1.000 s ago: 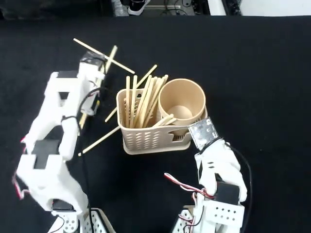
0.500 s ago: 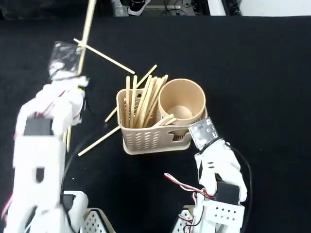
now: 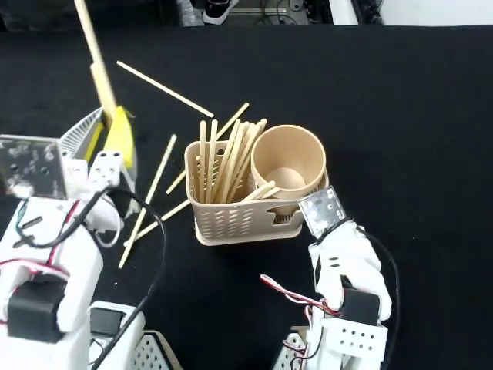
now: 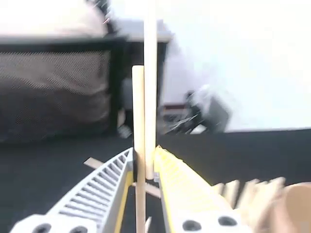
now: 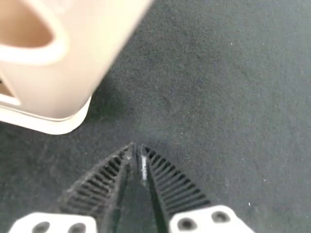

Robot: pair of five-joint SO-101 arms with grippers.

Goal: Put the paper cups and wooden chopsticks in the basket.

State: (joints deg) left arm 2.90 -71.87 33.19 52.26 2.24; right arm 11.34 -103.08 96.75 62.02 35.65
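Since a second earlier we had raised our left hand (image 3: 108, 117) off the counter (image 3: 400, 116), clamped on upright chopsticks (image 4: 150, 73). Our right hand (image 5: 136, 151) sat closed, empty, beside the basket (image 3: 239, 220) holding the paper cup (image 3: 289, 158); loose sticks (image 3: 146, 204) lay nearby.

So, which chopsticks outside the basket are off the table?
The two chopsticks clamped in the left gripper, pointing up; the other loose chopsticks lie flat on the table.
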